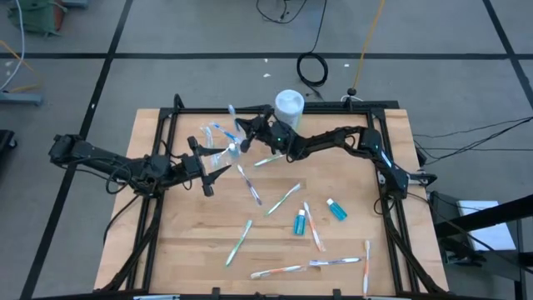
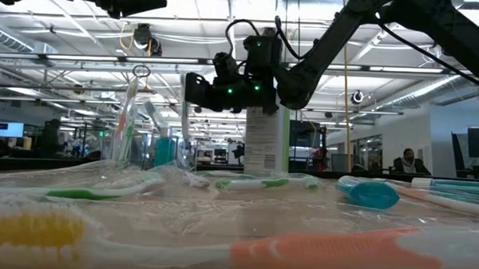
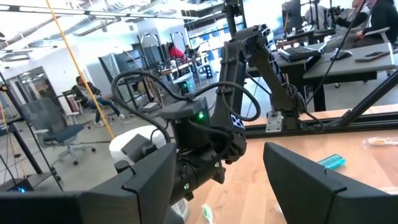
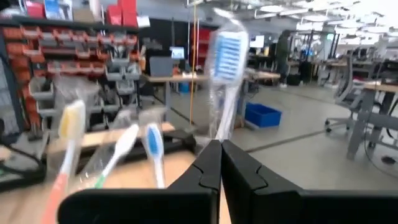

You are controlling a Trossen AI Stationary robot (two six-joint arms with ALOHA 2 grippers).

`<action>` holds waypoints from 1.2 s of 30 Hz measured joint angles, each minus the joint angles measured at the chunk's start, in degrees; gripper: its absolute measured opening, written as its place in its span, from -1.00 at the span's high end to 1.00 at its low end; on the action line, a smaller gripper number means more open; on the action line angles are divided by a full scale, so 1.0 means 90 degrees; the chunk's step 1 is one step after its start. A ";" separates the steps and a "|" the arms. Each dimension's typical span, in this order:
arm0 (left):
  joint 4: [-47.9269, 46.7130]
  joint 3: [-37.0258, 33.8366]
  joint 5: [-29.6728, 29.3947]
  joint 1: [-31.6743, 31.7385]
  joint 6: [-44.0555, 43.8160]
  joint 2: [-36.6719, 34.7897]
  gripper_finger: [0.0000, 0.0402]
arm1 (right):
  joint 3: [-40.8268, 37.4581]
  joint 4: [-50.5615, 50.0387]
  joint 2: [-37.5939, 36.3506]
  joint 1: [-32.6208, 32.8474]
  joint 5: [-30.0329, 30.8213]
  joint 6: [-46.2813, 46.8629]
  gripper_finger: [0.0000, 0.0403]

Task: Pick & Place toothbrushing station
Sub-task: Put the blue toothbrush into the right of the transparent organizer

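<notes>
**No legible writing in any view**

No text, brand, number or sign can be read in these pictures. The white canister [image 2: 263, 139] carries a pale label with rows of fine print in the low view, but the print is too small to make out; from above, only the canister's plain top [image 1: 288, 103] and part of its side show. Behind the canister in the low view, a screen [image 2: 9, 129] glows in the room, its content unreadable. In the right wrist view, the red and grey storage bins [image 4: 68, 56] on the shelving show no readable markings. The toothbrushes [image 1: 283, 198] and the teal-blue tubes [image 1: 300, 222] on the tabletop [image 1: 191, 242] show no lettering that can be told.
</notes>
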 joint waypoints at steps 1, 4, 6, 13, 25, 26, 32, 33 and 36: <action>-0.0002 0.0000 -0.0001 0.0000 0.0000 0.0000 -0.22 | 0.0000 -0.0134 0.0000 0.0000 0.0004 0.0019 1.00; -0.0012 0.0002 0.0000 0.0000 -0.0005 0.0000 -0.22 | -0.0007 -0.0487 0.0003 0.0010 -0.0006 0.0197 1.00; -0.0012 0.0002 0.0000 0.0000 -0.0016 0.0000 -0.22 | -0.0007 -0.0666 0.0004 0.0037 -0.0016 0.0202 1.00; -0.0015 0.0002 0.0000 0.0000 -0.0017 0.0000 -0.22 | -0.0010 -0.0723 0.0004 0.0218 0.0003 -0.0756 1.00; -0.0017 0.0005 0.0000 0.0000 -0.0011 0.0000 -0.22 | -0.0010 -0.1249 0.0002 0.0345 0.0026 -0.0731 0.86; -0.0017 0.0005 0.0000 0.0000 -0.0012 0.0000 -0.22 | -0.0010 -0.1220 0.0002 0.0335 0.0027 -0.0731 0.82; -0.0032 0.0005 0.0000 0.0000 -0.0010 0.0000 -0.22 | -0.0010 -0.1426 0.0002 0.0325 0.0025 -0.0564 0.58; -0.0056 0.0005 -0.0002 0.0000 -0.0012 0.0000 -0.22 | -0.0010 -0.1450 0.0002 0.0325 0.0027 -0.0576 0.55; -0.0167 0.0005 -0.0002 0.0000 -0.0046 0.0000 -0.22 | -0.0012 -0.1519 -0.0067 0.0325 0.0029 -0.0605 0.49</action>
